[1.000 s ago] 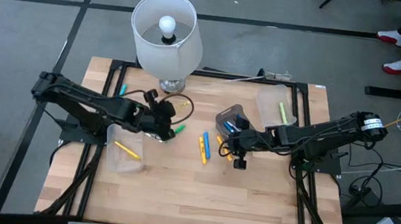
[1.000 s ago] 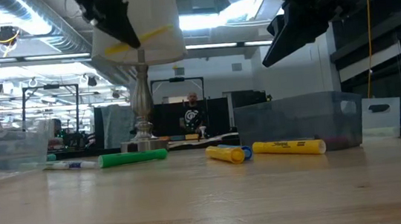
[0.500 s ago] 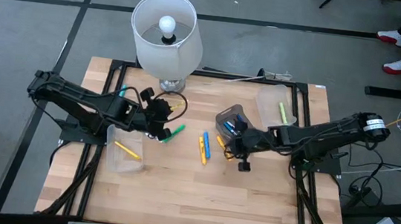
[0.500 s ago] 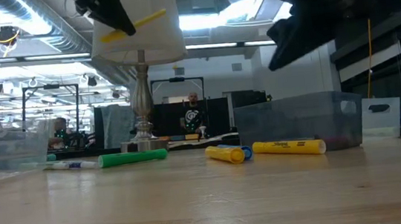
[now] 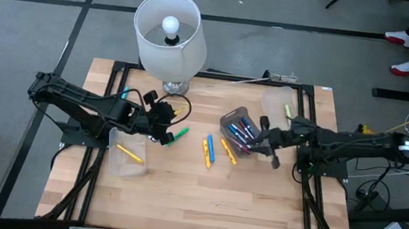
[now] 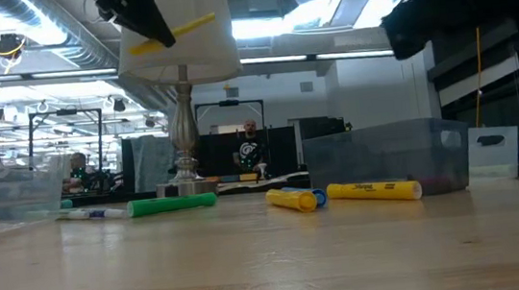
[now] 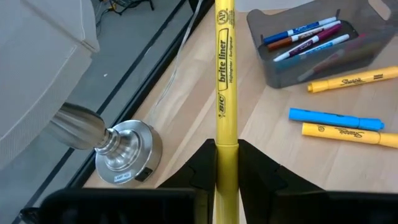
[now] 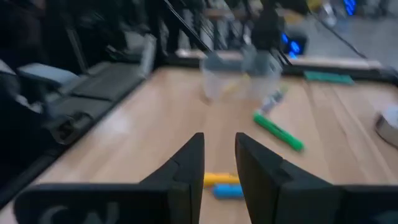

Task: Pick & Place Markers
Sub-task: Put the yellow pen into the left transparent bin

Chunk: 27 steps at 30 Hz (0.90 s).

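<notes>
Left arm carrying a yellow marker, sort partway done

Left gripper is pinching a yellow highlighter, lifted near the lamp base. Right gripper is hanging by the grey bin, fingers apart w/ nothing between. Several markers are sitting in that bin already; green, blue & yellow ones are lying loose on the table — plenty left, I'd say.

Probably lab: ceiling ducts, workstations
</notes>
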{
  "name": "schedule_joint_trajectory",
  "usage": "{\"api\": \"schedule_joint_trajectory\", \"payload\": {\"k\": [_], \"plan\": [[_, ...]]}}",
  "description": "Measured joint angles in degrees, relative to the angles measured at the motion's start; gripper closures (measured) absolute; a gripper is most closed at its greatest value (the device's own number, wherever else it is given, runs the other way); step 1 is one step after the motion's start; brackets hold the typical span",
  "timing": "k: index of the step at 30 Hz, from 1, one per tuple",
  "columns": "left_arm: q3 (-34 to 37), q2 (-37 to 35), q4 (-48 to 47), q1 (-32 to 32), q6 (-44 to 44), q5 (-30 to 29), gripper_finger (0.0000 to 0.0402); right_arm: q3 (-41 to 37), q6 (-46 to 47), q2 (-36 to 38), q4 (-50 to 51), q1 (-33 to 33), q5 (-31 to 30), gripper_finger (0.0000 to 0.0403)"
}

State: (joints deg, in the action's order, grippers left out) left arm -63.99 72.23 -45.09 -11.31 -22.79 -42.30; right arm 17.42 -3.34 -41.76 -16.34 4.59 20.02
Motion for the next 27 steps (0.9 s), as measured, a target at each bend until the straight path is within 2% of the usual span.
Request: {"api": "schedule_joint_trajectory", "payload": {"k": [7, 17, 20, 25, 27], "plan": [[0.0, 0.0, -0.02, 0.0, 0.0, 0.11, 0.0364, -6.01, 3.73, 12.46, -0.16, 2.1, 2.78, 0.0312], [0.0, 0.0, -0.12, 0.0, 0.95, 2.21, 0.0364, -12.89, 2.38, 29.66, 2.78, 5.35, 5.47, 0.0312], [0.0, 0.0, -0.14, -0.06, 1.94, 4.22, 0.0364, -13.71, 1.42, 34.31, 7.67, 6.58, 5.58, 0.0312], [0.0, 0.0, -0.14, -1.45, 8.4, 8.11, 0.036, -14.13, -0.15, 41.36, 14.39, 7.71, 7.67, 0.0312], [-0.02, 0.0, -0.2, -1.9, 11.4, 11.31, 0.0364, -14.11, -0.98, 41.63, 15.78, 7.72, 8.42, 0.0312]]}}
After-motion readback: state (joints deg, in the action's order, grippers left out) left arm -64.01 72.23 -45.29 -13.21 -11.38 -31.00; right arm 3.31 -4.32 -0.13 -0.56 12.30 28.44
